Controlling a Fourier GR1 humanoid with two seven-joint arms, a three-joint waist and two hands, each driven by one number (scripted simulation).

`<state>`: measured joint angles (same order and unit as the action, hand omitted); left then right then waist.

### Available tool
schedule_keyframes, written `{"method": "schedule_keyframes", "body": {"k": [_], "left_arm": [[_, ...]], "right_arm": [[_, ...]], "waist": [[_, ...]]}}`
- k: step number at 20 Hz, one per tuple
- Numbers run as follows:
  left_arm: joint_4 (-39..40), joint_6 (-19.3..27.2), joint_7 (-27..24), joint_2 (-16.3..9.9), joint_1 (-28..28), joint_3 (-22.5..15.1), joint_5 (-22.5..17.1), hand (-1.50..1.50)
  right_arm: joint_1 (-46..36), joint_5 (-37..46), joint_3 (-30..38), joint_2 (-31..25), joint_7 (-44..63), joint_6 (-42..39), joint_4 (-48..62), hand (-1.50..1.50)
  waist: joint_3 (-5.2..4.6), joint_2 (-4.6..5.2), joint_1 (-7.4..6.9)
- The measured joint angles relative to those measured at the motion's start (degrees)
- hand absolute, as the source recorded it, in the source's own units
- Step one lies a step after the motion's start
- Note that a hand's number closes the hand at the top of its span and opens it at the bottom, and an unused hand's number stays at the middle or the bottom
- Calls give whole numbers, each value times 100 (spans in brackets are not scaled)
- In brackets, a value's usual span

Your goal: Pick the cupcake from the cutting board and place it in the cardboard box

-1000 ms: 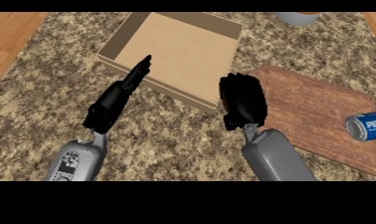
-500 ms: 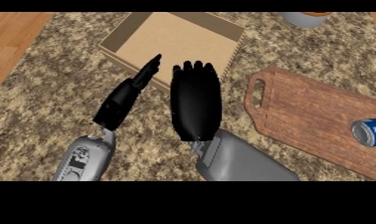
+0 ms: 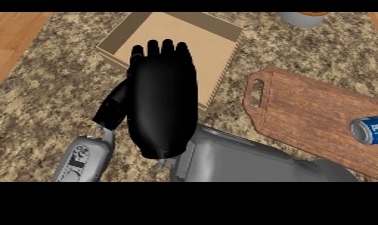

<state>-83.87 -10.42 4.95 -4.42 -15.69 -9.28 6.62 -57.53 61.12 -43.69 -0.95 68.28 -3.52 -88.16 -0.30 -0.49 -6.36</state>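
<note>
Speckled granite bench fills most of the head view, brown-and-cream flecks all over, with a strip of plain orange wood at the far left edge. Biggest change from a second ago: the right hand has swung off the cutting board side and now sits huge in the middle of the view, back of the hand toward the camera, black and smooth, fingers bent and slightly apart over the near edge of the cardboard box. It has hold of something that I can't see. The left hand was out in the open half a second back; now it's mostly tucked behind the right one, just a dark sliver showing beside the grey forearm, and I can't tell how its fingers stand.

So where's the cupcake? Honestly can't spot it anywhere. The cutting board is a reddish wood-grain slab with rounded corners and a slot handle at its left end, and the only thing on it is a blue can lying on its side at the right edge. The box is flat tan card with low walls, and what shows of its floor is bare, though the hand covers part of it. My guess is the cupcake is hidden under the right hand, so the pick looks done. A grey round container pokes in at the top.
</note>
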Motion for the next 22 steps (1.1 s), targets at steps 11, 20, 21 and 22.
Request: {"method": "schedule_keyframes", "body": {"k": [11, 20, 21, 22], "left_arm": [[35, 71, -136, -31, 66, 43, 78, 0], [83, 147, -155, 25, -23, 45, 152, 0], [84, 125, -148, 0, -29, 80, 126, 0], [78, 126, -128, 11, -44, 94, 109, 0]], "right_arm": [[-1416, -500, 558, -17, 267, 172, 1036, 150], [-2187, -839, 986, -2, 124, 606, 2232, 150], [-2258, -855, 1029, 0, 91, 654, 2388, 150], [-2330, -864, 1087, 3, 55, 699, 2566, 150]], "waist": [[-1, 33, 110], [5, 85, 162], [5, 88, 170], [5, 92, 176]]}}
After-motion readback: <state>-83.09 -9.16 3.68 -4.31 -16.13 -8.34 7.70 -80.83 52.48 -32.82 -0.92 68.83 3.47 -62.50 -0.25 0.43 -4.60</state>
